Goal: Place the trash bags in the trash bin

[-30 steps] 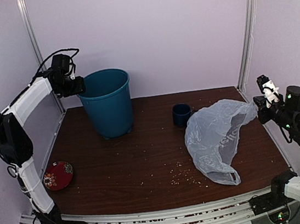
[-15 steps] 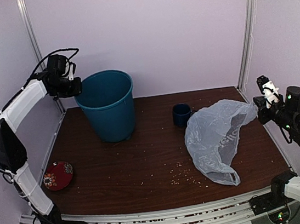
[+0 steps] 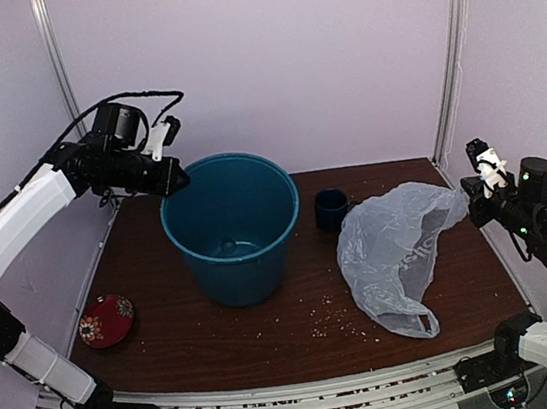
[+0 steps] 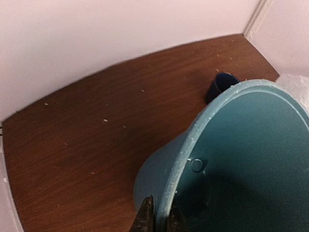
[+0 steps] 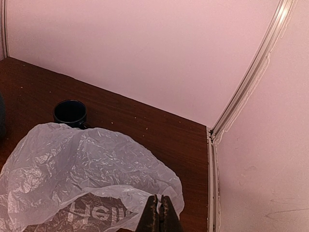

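Over on the left, the left gripper (image 3: 176,181) pinches the rolled rim of the smooth, tapered teal trash bin (image 3: 233,225), tilted mid-table; the right gripper (image 3: 472,201) is clamped on the crinkly see-through trash bag (image 3: 400,248), slumped beside the mug (image 3: 332,209).

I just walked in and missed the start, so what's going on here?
The left arm's fingers are pinched on the rim of the teal trash bin, left of centre. The right arm's fingers hold an edge of the trash bag, which drapes on the table beside the dark blue mug. The bag is not in the bin yet.
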You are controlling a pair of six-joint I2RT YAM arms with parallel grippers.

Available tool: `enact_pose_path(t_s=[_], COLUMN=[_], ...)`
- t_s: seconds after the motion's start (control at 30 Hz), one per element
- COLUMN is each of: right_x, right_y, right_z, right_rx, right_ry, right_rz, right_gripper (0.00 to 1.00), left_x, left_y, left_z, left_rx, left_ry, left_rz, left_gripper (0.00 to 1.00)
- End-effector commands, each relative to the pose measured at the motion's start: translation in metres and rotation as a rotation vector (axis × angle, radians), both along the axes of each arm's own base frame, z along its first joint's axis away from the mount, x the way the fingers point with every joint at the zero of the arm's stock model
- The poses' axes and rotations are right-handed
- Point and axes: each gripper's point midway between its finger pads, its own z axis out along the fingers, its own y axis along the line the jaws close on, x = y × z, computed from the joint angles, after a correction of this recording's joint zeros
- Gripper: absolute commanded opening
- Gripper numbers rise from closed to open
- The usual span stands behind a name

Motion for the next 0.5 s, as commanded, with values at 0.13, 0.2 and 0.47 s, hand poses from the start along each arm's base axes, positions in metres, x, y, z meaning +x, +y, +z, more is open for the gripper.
enact_pose_path(t_s=[0.13,0.2,0.47], right_x=[0.001,0.001,-0.001], right_y=[-0.002,-0.002,-0.004], right_z=[-0.002,-0.001,0.002], right_rx=[-0.002,-0.001,0.0], right_ry=[-0.008,-0.01,-0.023], right_rz=[-0.015,-0.017,-0.021], right_gripper=[0.0,0.0,0.0], left_x=[-0.034,-0.035,-0.039], left_y=[-0.059,-0.067,-0.112], left_z=[-0.006,-0.006,-0.016], left_rx=[-0.182,-0.181,-0.244], left_ry=[0.086,0.086,0.138], left_rz=[-0.214,-0.227,-0.319], left_gripper=[0.0,0.0,0.0])
